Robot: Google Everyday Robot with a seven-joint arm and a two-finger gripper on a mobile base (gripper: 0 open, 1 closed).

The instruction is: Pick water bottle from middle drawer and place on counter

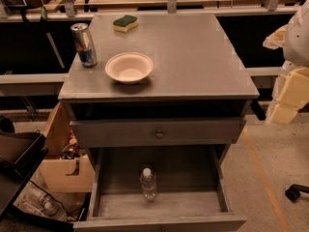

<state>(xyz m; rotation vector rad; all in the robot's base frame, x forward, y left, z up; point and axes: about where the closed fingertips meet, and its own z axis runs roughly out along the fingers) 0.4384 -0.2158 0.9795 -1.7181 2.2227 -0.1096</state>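
Observation:
The water bottle (148,183), clear with a white cap, stands upright on the floor of the open middle drawer (159,204), near its middle. The counter (193,57) is the grey cabinet top above. My gripper (288,99), pale cream, hangs at the right edge of the view, beside the counter's right front corner. It is well above and to the right of the bottle and holds nothing that I can see. The white arm (298,33) rises above it.
On the counter stand a silver-blue drink can (84,44) at the left, a white bowl (129,67) near the front, and a green-yellow sponge (125,23) at the back. The shut upper drawer front with a round knob (159,134) overhangs the open drawer. A cardboard box (65,166) sits at the left.

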